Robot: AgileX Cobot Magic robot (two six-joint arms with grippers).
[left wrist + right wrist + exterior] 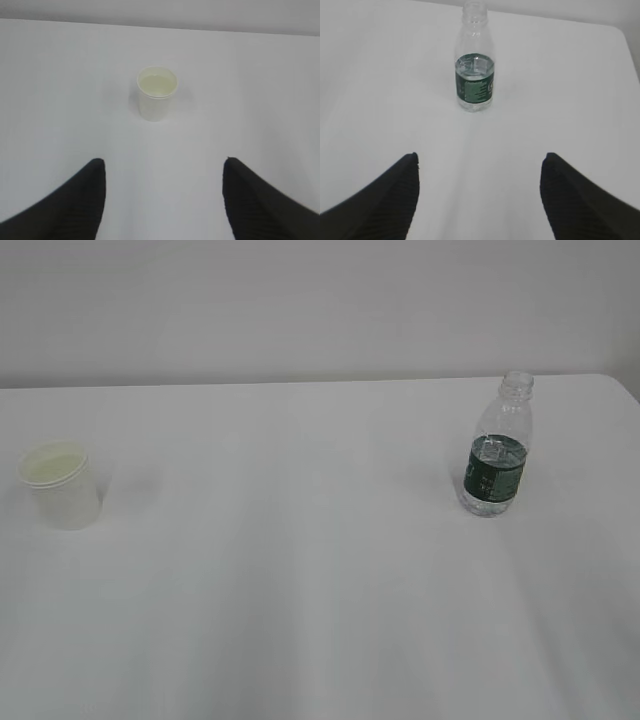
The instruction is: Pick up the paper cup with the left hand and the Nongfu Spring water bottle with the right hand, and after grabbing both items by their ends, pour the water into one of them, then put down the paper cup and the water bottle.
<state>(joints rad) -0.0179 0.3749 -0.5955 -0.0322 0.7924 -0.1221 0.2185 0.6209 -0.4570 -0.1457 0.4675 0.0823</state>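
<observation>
**Operator:** Where do my two pincers stand, and what are they doing?

**Observer:** Your left pincer [164,165] is spread wide and grasping nothing. You see its two dark fingers [82,200] at the bottom corners of the left wrist view, with bare white tabletop [60,100] between them. Your right pincer [480,160] is the same: released, fingers far apart, nothing between them.

**Operator:** And the paper cup?

**Observer:** The paper cup [157,93] stands upright on the tabletop straight ahead of your left pincer, well apart from the fingertips and roughly in line with the gap between them, a shade to its left of centre. Its rolled rim faces up and you can look into its pale cream inside. Nothing touches it.

**Operator:** The bottle?

**Observer:** The Nongfu Spring water bottle [475,60] stands upright ahead of your right pincer, also well apart from the fingertips and close to the middle of the gap. Its threaded neck is uncapped. The dark green label band wraps the lower body, and the water [475,102] shows through the clear wall below the label; its surface appears to lie around the top of the band, with the upper part looking empty.

**Operator:** How do the two things lie to each other?

**Observer:** In the exterior view the cup [58,485] is far out on your left pincer's side and the bottle [498,445] far out on your right pincer's side, well apart, with open tabletop between. Neither arm shows in that view.
</observation>
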